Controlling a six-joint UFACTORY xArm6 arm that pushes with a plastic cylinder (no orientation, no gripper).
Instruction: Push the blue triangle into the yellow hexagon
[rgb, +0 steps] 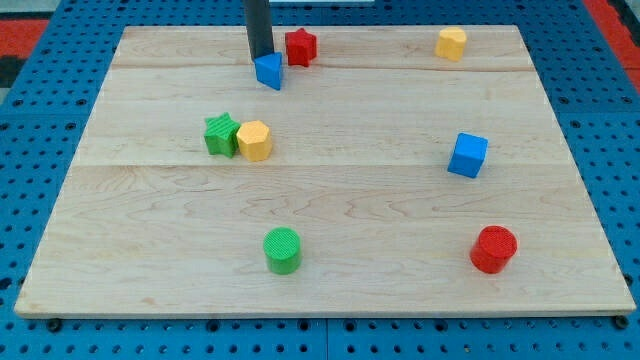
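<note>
The blue triangle (269, 71) lies near the view's top, left of centre. My tip (260, 60) stands right at its upper left edge, touching or nearly touching it. The yellow hexagon (254, 140) lies below the triangle, toward the middle left of the board, and touches a green star (220, 134) on its left. A gap of bare wood separates the triangle from the hexagon.
A red star (300, 46) sits just right of the blue triangle. A second yellow block (451, 43) lies at the top right. A blue cube (467, 155) is at the right, a red cylinder (493, 249) at the bottom right, a green cylinder (282, 250) at the bottom centre.
</note>
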